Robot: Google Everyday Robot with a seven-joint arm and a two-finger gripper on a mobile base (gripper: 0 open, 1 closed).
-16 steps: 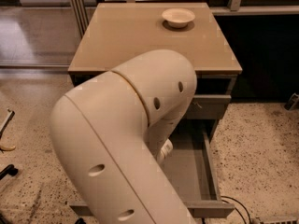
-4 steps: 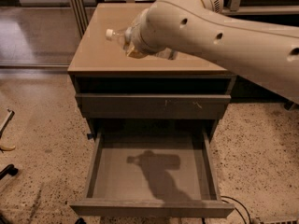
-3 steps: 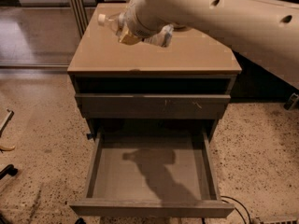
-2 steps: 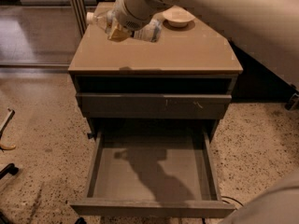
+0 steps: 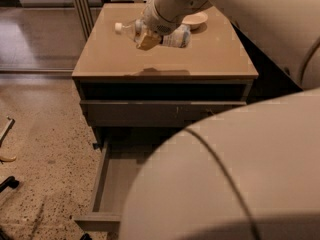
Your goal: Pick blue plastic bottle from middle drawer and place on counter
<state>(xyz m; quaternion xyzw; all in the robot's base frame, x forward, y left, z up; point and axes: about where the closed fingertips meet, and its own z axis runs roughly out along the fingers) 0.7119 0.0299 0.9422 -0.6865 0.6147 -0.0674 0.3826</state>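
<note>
My gripper (image 5: 150,34) is over the beige counter (image 5: 210,59), shut on the blue plastic bottle (image 5: 172,36). The bottle lies sideways in the grip, its white cap (image 5: 118,27) pointing left, and it hangs a little above the counter top; its shadow falls near the counter's front edge. The middle drawer (image 5: 112,179) stands pulled out below, its grey floor bare where it shows. My large cream arm (image 5: 235,174) hides most of the drawer's right side.
A small white bowl (image 5: 195,20) sits at the back of the counter, just right of the gripper. A shut drawer front (image 5: 160,113) lies above the open one. Speckled floor (image 5: 45,134) spreads to the left.
The arm came up out of the drawer with the bottle and carried it over the counter. In the last second the bottle dropped lower over the counter's middle, and the arm now fills the lower right.
</note>
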